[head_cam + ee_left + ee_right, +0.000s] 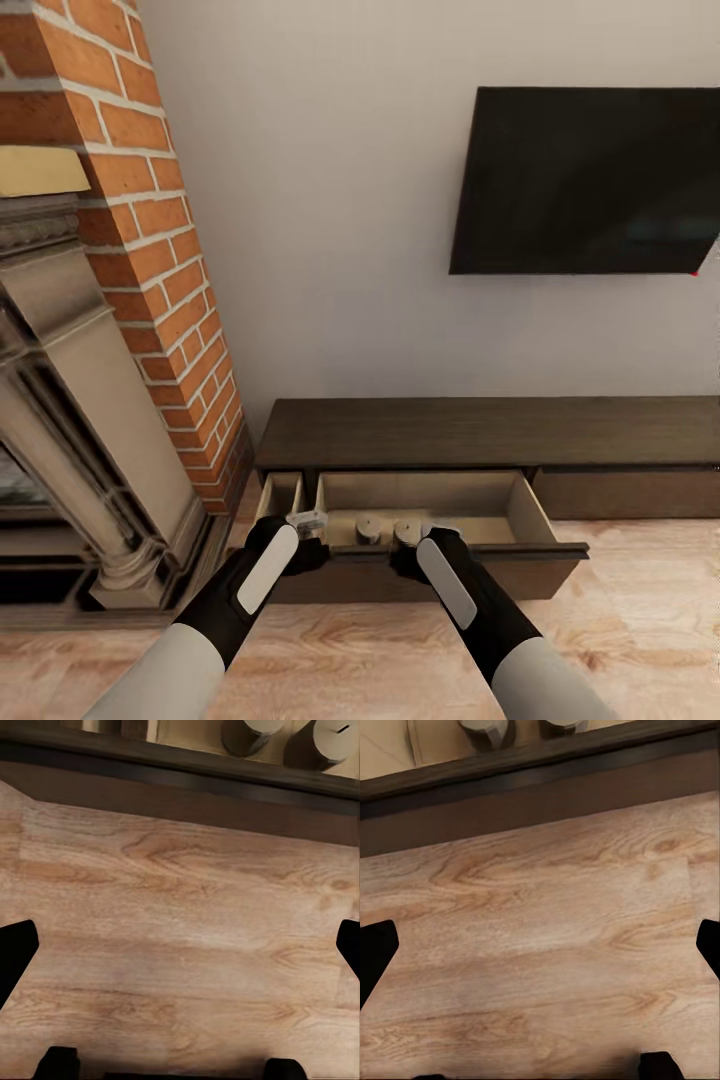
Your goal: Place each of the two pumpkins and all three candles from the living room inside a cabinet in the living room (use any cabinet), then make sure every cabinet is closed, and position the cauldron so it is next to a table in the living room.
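Dark-brown wood-grain cabinet runs low along the white wall, its slab top bare, with a black wall-mounted television above at two o'clock. One wide drawer stands pulled out over the plank floor; its front edge lies just ahead of both arms. A narrower compartment is open beside it at eleven o'clock. Open floor extends to three o'clock; at nine o'clock a brick chimney and stone fireplace surround close the way off.

Two candles show inside the wide drawer against its front wall: first candle and second candle, side by side, upright, short grey cylinders with flat tops. A small pale object at the left arm's tip cannot be identified.

Left gripper: the wrist view shows dark fingertips set wide at the picture's edges, bare floor between them, nothing held. Right gripper: likewise spread wide over the floor, empty. Both wrist views catch the drawer front and the two candle bases beyond it.

Count: two candles, one cabinet, two open compartments.
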